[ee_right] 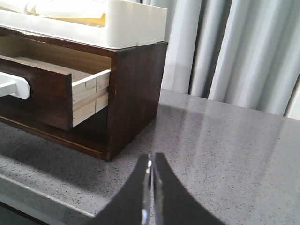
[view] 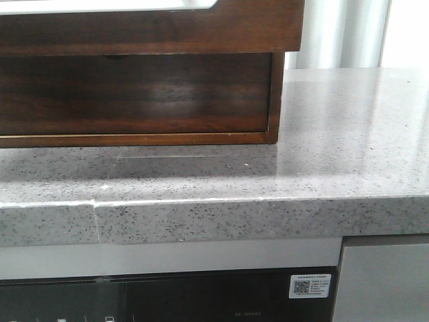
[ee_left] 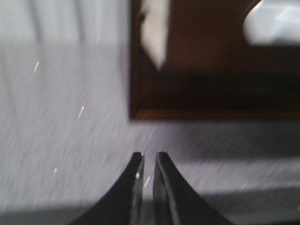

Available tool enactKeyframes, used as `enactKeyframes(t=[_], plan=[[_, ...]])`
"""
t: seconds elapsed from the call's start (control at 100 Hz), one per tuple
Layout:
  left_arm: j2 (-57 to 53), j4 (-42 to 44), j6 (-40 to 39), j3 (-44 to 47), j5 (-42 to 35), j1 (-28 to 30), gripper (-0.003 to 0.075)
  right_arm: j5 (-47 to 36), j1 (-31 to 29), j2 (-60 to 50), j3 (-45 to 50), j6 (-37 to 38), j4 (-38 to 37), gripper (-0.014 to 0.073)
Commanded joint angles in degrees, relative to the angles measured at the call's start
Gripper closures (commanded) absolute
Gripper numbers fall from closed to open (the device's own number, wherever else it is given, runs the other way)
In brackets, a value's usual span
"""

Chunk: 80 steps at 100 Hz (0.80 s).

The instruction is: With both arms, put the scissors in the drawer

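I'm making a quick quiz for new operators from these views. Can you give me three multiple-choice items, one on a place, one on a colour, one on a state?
1. Where does the wooden cabinet stand?
A. on the speckled counter
B. on the floor
C. on a shelf above the curtain

2. What colour is the tray on top of the cabinet?
A. red
B. white
C. green

3. How is the drawer in the right wrist view?
A. pushed fully in
B. taken out and lying on the counter
C. pulled partly out

Answers:
1. A, its base rests on the grey counter.
2. B, the tray looks plain white against the dark wood.
3. C, its pale side wall sticks out past the cabinet's front edge.
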Motion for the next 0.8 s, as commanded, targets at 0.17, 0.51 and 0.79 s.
enactKeyframes(t=[0.17, 0.51, 0.79], plan=[[-1.9, -3.5, -0.5, 2.4, 1.1, 10.6, 0.0716, -5.1, -0.4, -0.7, -1.3, -0.1, 0.0, 0.0699], [-1.9, -1.7, -0.5, 2.4, 2.2, 11.5, 0.0717, -5.1, -0.4, -0.7, -1.3, -0.1, 0.0, 0.0699], [-1.9, -1.7, -0.5, 2.4, 2.2, 11.5, 0.0717, -5.1, -0.4, -0.7, -1.3, -0.1, 0.0, 0.0699]])
